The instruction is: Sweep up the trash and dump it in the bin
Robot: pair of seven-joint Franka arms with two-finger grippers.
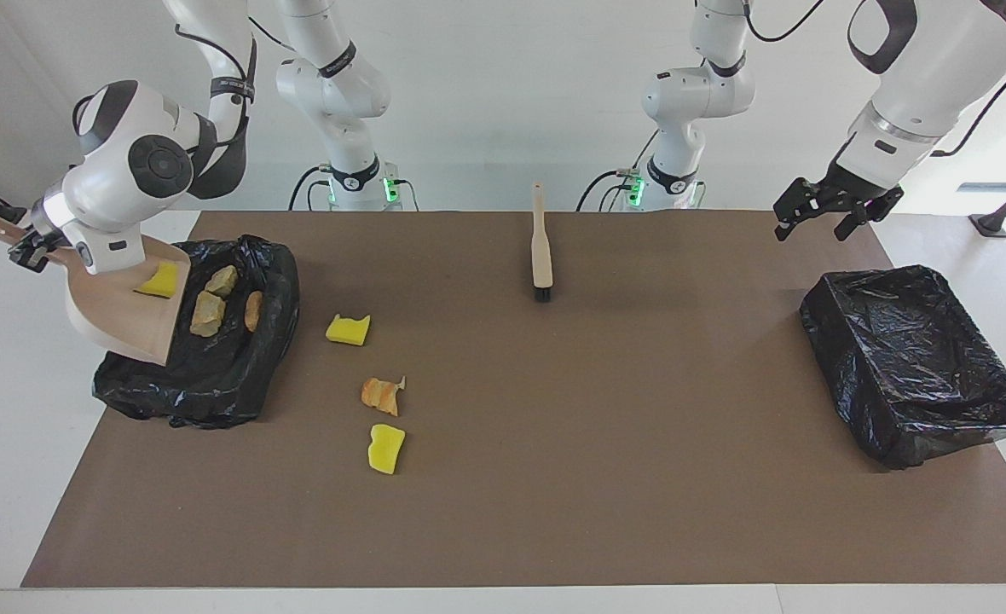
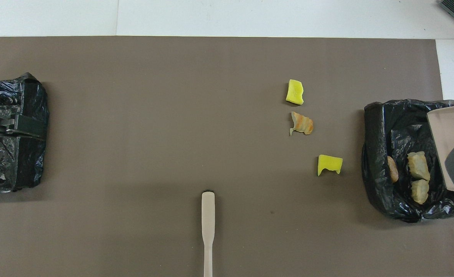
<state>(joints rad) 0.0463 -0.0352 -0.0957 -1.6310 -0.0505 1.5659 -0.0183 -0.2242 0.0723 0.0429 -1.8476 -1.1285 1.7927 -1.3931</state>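
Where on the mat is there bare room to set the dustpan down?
Free: the wide stretch of brown mat between the brush and the empty black bin, and the strip along the mat's edge farthest from the robots. Crowded: beside the lined bin holding chunks, where three loose scraps lie, under the right gripper's tilted dustpan.

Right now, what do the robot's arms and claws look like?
Both arms are glossy white with rounded joints, dark round caps and black bands. Black cables loop along them, and green lights glow at their bases. The left gripper is black with two fingers; the right gripper looks black too, mostly hidden.
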